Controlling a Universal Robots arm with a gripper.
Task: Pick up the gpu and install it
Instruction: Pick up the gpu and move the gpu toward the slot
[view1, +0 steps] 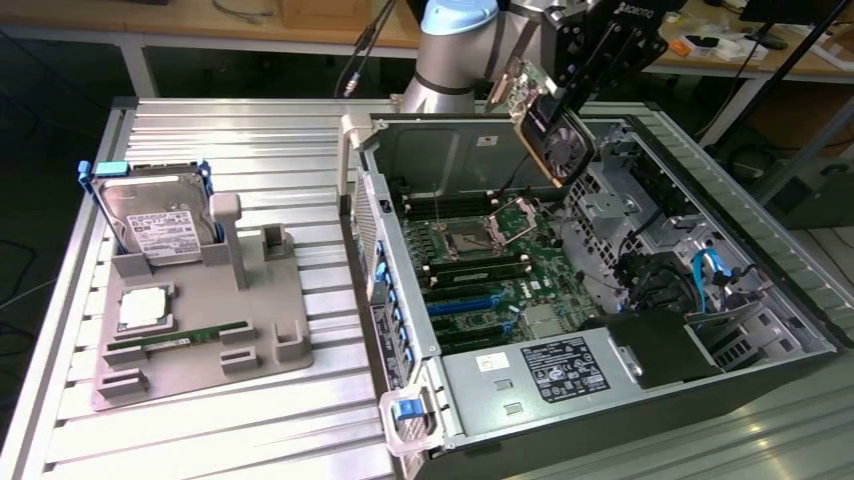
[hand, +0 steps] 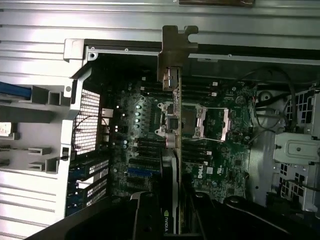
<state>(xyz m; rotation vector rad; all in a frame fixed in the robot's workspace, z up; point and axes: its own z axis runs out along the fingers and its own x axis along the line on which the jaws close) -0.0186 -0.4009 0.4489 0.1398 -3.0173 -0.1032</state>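
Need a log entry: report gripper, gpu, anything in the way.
Gripper shut on gpu, held above open case, not seated. Nothing between it and motherboard.

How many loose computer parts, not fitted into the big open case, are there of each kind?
hard drive in blue frame: 1
square silver chip: 1
green memory stick: 1
gpu, gripped by the claw above the case: 1
Total: 4

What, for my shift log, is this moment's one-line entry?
task: gpu picked up, not installed | hand: shut on gpu | gpu: above open computer case, over motherboard
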